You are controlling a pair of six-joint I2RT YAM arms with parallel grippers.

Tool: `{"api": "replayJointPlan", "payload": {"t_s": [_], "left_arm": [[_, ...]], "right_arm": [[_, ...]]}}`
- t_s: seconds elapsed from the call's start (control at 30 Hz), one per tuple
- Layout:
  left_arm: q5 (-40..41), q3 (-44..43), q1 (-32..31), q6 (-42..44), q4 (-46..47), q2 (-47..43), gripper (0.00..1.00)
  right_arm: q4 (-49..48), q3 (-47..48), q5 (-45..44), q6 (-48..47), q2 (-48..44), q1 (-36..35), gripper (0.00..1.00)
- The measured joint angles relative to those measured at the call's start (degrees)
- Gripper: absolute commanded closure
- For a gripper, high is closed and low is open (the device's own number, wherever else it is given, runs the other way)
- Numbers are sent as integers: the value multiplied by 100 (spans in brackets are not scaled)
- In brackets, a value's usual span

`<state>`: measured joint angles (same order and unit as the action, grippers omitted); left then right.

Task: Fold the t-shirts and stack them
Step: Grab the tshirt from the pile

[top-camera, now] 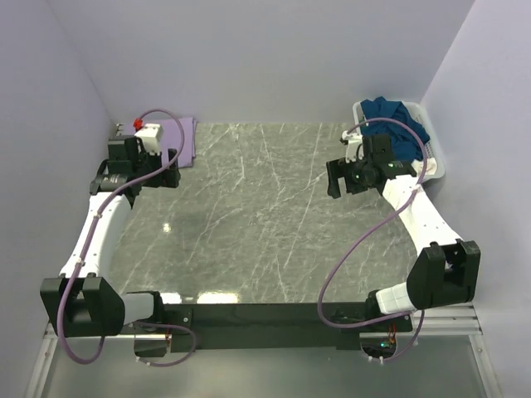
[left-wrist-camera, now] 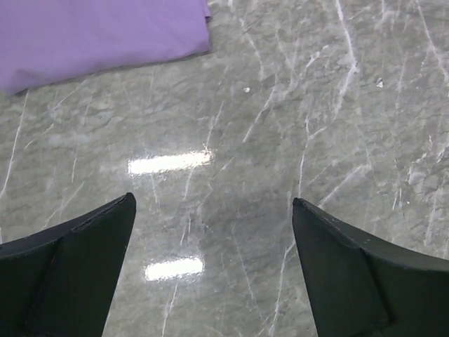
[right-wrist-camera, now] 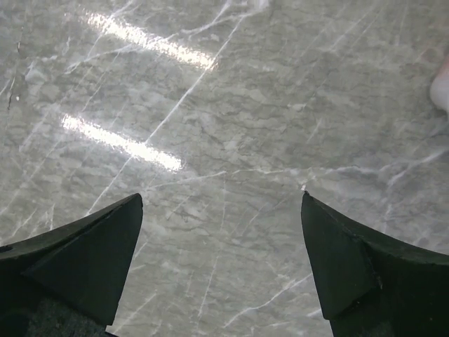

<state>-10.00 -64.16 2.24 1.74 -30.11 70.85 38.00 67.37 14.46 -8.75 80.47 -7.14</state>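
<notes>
A pale lavender t-shirt (top-camera: 181, 137) lies folded flat at the far left of the marble table (top-camera: 265, 215); its corner shows at the top left of the left wrist view (left-wrist-camera: 98, 35). A dark navy-blue t-shirt (top-camera: 398, 123) is bunched up in the white basket (top-camera: 437, 163) at the far right. My left gripper (top-camera: 163, 172) (left-wrist-camera: 214, 202) hovers just in front of the lavender shirt, open, with only bare marble between its fingers. My right gripper (top-camera: 338, 179) (right-wrist-camera: 222, 198) hangs to the left of the basket, open and empty over bare table.
A small red thing (top-camera: 125, 128) sits on top of my left gripper. Purple cables loop off both arms. Walls close in on the left, back and right of the table.
</notes>
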Motion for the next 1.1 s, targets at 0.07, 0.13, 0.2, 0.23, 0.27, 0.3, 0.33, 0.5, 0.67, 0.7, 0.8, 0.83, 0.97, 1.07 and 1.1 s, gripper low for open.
{"api": "replayJointPlan", "payload": {"t_s": [0.07,0.13,0.2,0.23,0.27,0.3,0.33,0.5,0.67,0.7,0.8,0.83,0.97,1.07,1.1], "left_arm": [[37,-9,-85,9,42,15,1],[31,-92,-144,0,15,85,1],[46,-323,-157,-146,15,238,1],[72,-426,-157,-205,33,315,1],[87,-553,-157,-295,55,402,0],[94,-671,-155,-376,70,476,1],[92,-756,-153,-437,79,525,1],[-22,-1029,-155,-691,170,717,1],[-133,-1099,-157,-846,192,872,1],[-131,-1108,-157,-855,195,911,1],[-111,-1119,-157,-859,195,1019,1],[-92,-1119,-157,-855,195,1047,1],[-7,-1119,-157,-839,166,1086,0],[85,-1117,-157,-817,166,1086,1],[120,-1115,-157,-802,164,1086,1]], "right_arm": [[70,151,-61,-48,35,2,0],[131,391,-151,-133,129,7,0],[188,767,-205,-251,328,61,0],[197,935,-243,-299,448,103,0],[216,1176,-269,-356,616,177,0],[243,1443,-280,-417,813,275,0],[240,1716,-278,-448,1043,402,0],[402,3683,-157,-476,2557,1290,0],[304,5263,-181,-304,3939,1926,0],[291,5495,-199,-262,4188,1991,0],[72,5827,-260,-105,4673,2063,0],[-42,5840,-286,-37,4791,2061,0],[-450,5849,-358,166,5121,2033,0],[-688,5978,-461,282,5390,2013,5],[-791,6067,-483,330,5497,2011,9]]}}
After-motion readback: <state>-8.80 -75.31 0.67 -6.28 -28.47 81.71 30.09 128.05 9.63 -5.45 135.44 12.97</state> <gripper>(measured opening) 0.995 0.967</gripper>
